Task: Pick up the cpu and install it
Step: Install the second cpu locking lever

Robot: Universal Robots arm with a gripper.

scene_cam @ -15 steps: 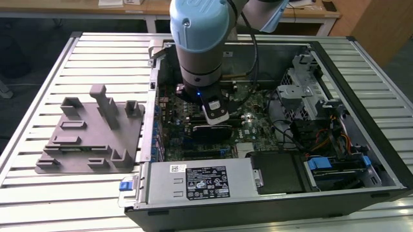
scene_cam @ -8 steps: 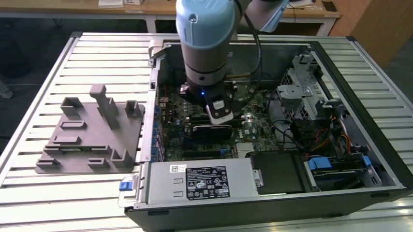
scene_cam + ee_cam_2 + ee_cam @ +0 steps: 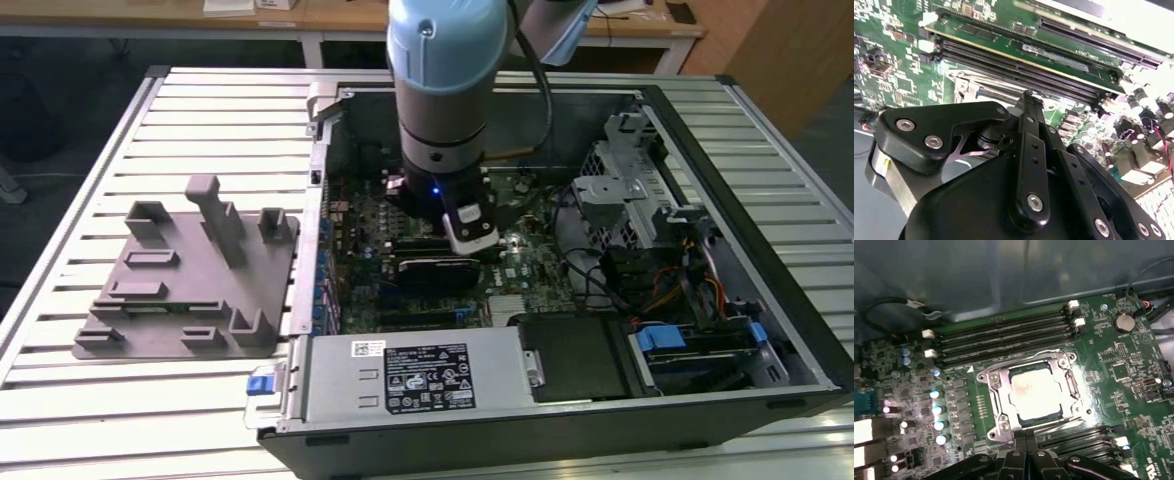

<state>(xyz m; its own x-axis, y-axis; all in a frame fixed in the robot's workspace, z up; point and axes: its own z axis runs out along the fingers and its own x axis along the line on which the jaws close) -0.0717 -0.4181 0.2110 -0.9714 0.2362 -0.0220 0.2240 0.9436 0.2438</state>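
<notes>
CPU [image 3: 1035, 391] already sitting in motherboard socket [image 3: 999, 390], silvery top showing inside metal frame, flat as far as I can see. Gripper [image 3: 1026, 441] hovering just beside socket edge, fingertips pressed together, pinching nothing. Looks like install step mostly done. RAM slots [image 3: 1004, 337] just beyond socket. Whole thing inside open PC case [image 3: 747, 260]; grey fixture plate [image 3: 187, 290] well apart on table.

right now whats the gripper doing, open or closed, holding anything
Gripper: closed, fingers together with nothing between them, just beside the cpu, which sits in the socket frame.
</notes>
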